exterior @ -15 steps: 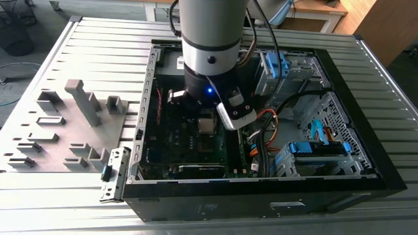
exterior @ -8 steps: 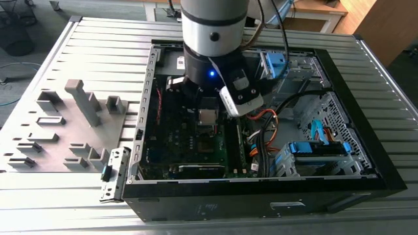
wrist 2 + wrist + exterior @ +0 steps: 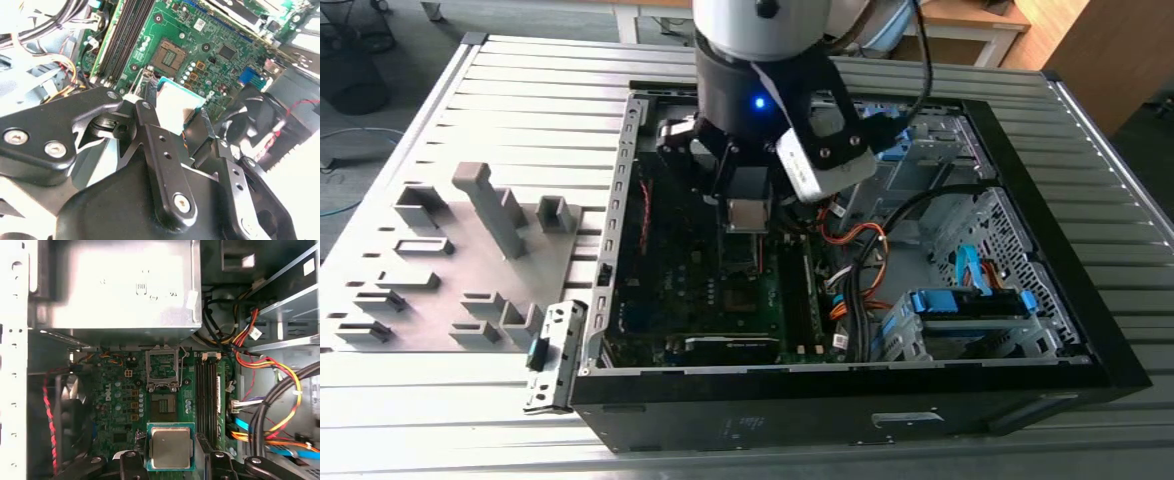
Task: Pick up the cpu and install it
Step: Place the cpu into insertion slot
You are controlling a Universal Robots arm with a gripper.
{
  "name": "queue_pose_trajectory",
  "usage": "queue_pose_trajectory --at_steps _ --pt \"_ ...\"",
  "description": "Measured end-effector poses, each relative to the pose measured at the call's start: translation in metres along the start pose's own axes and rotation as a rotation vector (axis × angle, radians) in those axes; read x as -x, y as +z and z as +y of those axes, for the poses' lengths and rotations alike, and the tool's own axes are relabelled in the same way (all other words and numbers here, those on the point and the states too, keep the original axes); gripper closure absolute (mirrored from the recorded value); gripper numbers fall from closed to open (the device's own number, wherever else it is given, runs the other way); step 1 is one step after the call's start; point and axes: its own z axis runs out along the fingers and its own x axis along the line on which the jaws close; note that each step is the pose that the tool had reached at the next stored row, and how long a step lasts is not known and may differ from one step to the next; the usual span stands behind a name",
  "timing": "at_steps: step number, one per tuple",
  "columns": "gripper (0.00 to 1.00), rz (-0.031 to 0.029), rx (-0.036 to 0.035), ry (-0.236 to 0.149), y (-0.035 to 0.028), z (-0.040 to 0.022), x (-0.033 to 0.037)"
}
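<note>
Pickup looks done and installation does not, judging from all three views.

In the exterior view the gripper hangs inside the open computer case, clamped on the cpu, which is held above the motherboard. The chip lies flat with its silver top facing up. The grey fixture blocks sit well apart, at the exterior view's left.

In the second wrist view the cpu sits between the black fingers, gripped on two opposite edges, its pale top turned towards the camera. The socket beyond it is uncovered and bare, just beside the memory slots.

In the first wrist view the cpu is near the socket but not over it. The socket's metal load frame is swung back, and nothing is seated in the socket. The chip is square, so it has no long axis. Its edges run roughly parallel to those of the socket, and its face appears level with the board. Seating it in the socket is not yet done.
</note>
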Motion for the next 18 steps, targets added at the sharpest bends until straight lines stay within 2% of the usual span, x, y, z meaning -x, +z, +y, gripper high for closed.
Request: queue_pose_trajectory --at_steps 9,10,16,18 --pt "0.53 -0.0001 0.0002 0.0 -0.041 0.0014 0.0021" --pt "0.53 0.0 0.0001 0.001 -0.0522 0.0018 0.0026" --pt "0.53 -0.0001 0.0001 0.001 -0.0795 0.0028 0.004" --pt "0.53 -0.0001 0.0002 0.001 -0.0783 0.0027 0.004"
